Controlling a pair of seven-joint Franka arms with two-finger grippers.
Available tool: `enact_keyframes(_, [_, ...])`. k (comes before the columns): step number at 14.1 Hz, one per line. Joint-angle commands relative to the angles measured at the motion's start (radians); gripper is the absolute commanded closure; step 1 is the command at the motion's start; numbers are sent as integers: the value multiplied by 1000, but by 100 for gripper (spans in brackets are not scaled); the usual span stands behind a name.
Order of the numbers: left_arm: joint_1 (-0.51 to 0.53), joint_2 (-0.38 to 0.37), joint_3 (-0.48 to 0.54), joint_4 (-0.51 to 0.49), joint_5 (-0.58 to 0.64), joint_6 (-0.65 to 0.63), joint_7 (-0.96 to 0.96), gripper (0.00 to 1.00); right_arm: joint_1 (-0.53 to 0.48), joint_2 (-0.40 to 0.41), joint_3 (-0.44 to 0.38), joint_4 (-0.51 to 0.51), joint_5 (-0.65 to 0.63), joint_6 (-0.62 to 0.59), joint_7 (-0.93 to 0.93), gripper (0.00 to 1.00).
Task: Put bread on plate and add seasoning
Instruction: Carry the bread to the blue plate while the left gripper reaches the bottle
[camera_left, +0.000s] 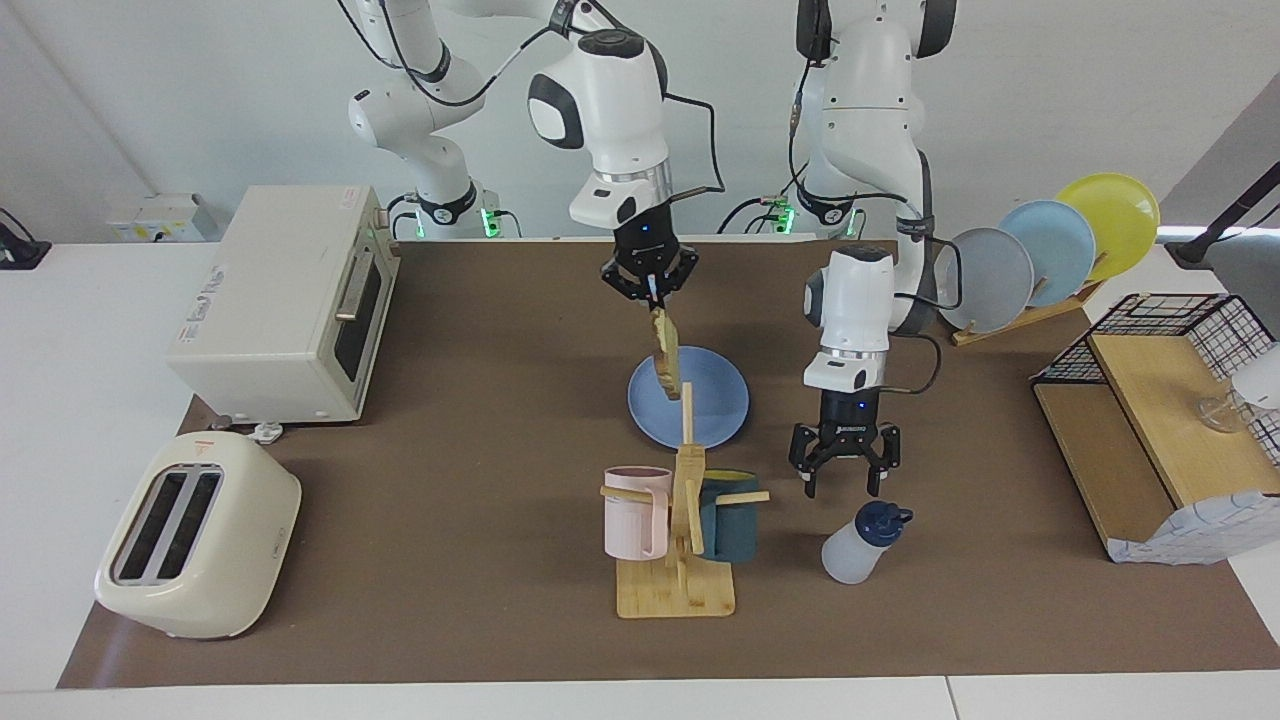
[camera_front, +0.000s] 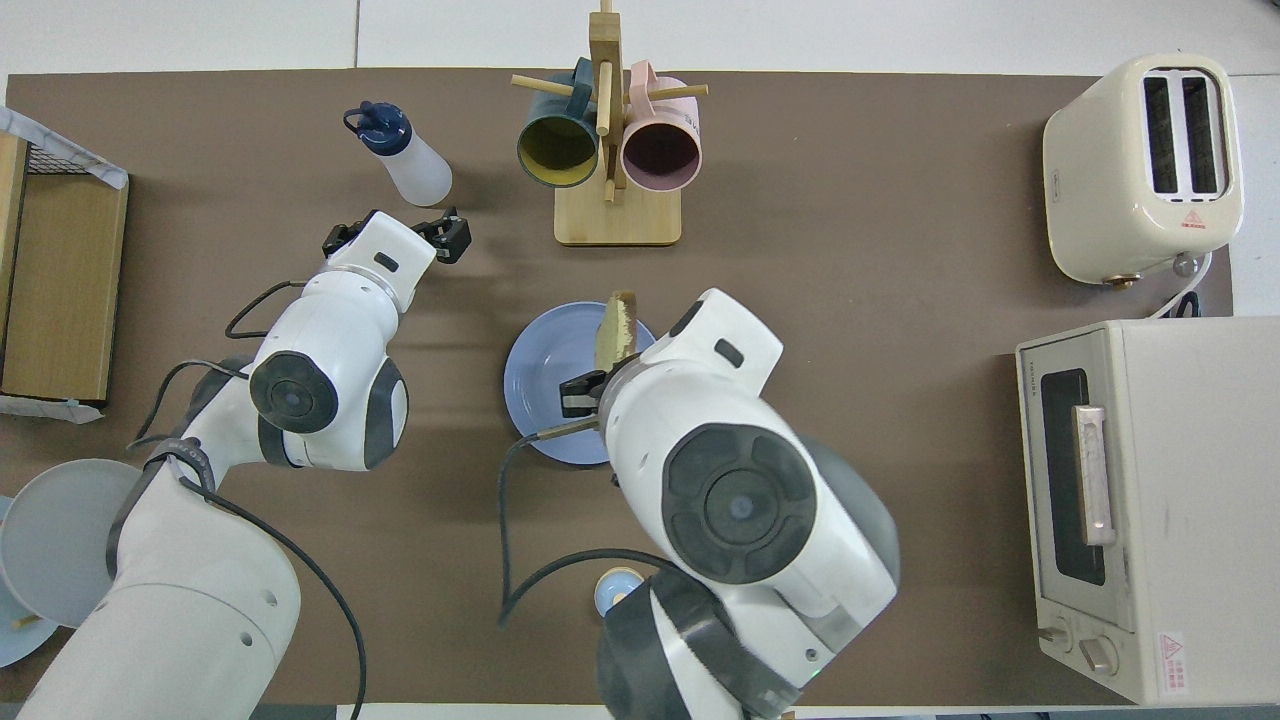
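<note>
Your bread (camera_left: 666, 352) hangs on edge over the plate (camera_left: 712, 412), a tan slice with a darker crust, pinched at its top edge by the right gripper (camera_left: 650, 283); it is not yet lying on the plate, so by my reading step one is close but unfinished; the plate itself sits bare and blue on the counter (camera_left: 480, 380), mid-table, nearer to the robots than the mug stand (camera_left: 686, 545). Seasoning is all still to come; the seasoning bottle (camera_left: 860, 543), whitish with a navy cap, stands upright though leaning in this view, untouched, farther from the robots than the plate and toward the left arm's end; your left gripper (camera_left: 844, 470) hovers just beside it with fingers spread and nothing in them; I'd call that poised for the pick. Outward from there: pink mug (camera_left: 634, 512) and teal mug (camera_left: 730, 518) on the stand, toaster (camera_left: 198, 535) and toaster oven (camera_left: 285, 303) toward the right arm's end, plate rack (camera_left: 1050, 255) toward the left arm's.
</note>
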Motion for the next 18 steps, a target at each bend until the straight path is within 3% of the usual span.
enact_keyframes(1, [-19, 55, 25, 40, -26, 45, -4, 0, 19, 41, -8, -47, 18, 163, 83, 100])
enact_keyframes(3, [-16, 78, 25, 73, -28, 45, -4, 0, 18, 36, -8, -97, 18, 264, 106, 100])
enact_keyframes(6, [-7, 117, 26, 135, -42, 43, -4, 0, 24, 18, -8, -174, 18, 319, 128, 100])
enact_keyframes(10, [7, 137, 28, 143, -42, 48, -8, 0, 57, 42, -8, -220, 13, 414, 125, 100])
enact_keyframes(18, [27, 176, 28, 223, -40, 22, -6, 0, 33, 44, -11, -252, 0, 418, 62, 100])
